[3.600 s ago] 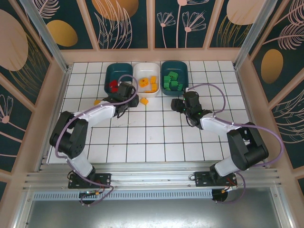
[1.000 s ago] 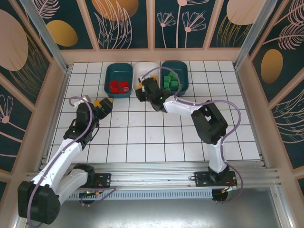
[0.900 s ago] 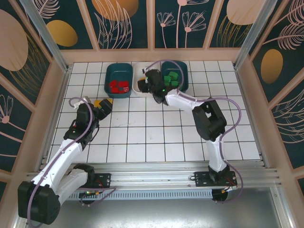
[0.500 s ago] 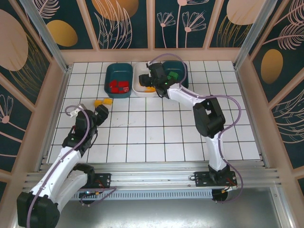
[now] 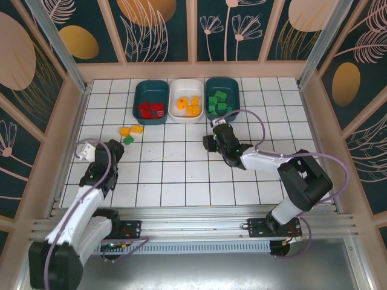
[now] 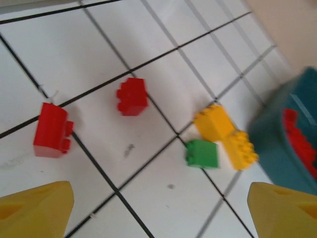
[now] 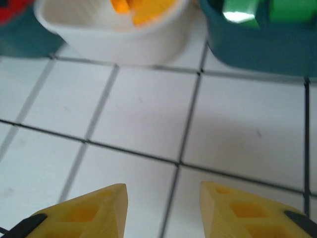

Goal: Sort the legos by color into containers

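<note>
The left gripper (image 6: pixel 161 208) is hanging wide open and empty above the loose legos. The near red brick (image 6: pixel 49 130) and far red brick (image 6: pixel 132 95) are lying apart, while the green brick (image 6: pixel 202 153) is touching two yellow bricks (image 6: pixel 214 121) just beside the left teal tray (image 6: pixel 270 134).

A lone red looks the cleanest pick. Dropping straight down with the fingers straddling its flat sides, then closing firmly before lifting, should work best.

The right gripper (image 7: pixel 163 203) is waiting parted and empty, facing the white tray (image 7: pixel 114 44).
</note>
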